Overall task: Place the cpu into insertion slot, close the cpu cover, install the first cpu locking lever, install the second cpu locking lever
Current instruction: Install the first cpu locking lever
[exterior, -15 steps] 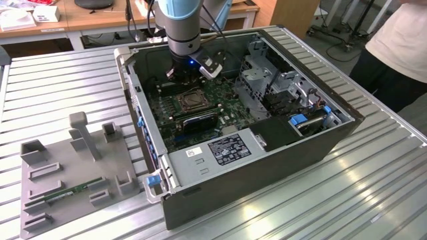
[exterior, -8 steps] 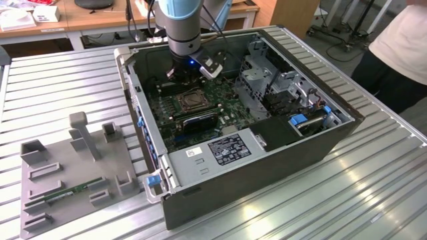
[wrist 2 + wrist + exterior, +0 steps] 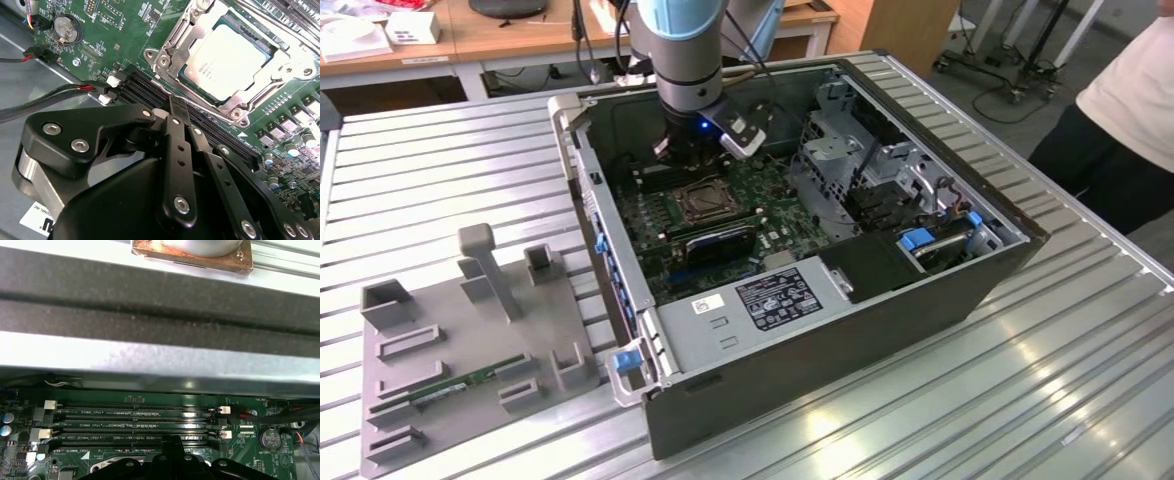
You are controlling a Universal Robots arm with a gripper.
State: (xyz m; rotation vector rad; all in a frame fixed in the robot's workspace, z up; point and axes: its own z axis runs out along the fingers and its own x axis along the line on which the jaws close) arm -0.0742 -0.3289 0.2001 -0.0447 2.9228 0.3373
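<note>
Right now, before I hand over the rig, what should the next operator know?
End effector: shut, holding nothing, just above the black memory slots beside the socket.
The cpu: seated in the insertion slot, silvery top facing up.
The cpu cover: lying down flat, its frame around the chip's edges.
Done: cpu placed, and the cover appears closed.
Left: I cannot tell from these views whether either locking lever is latched, so check both.
</note>
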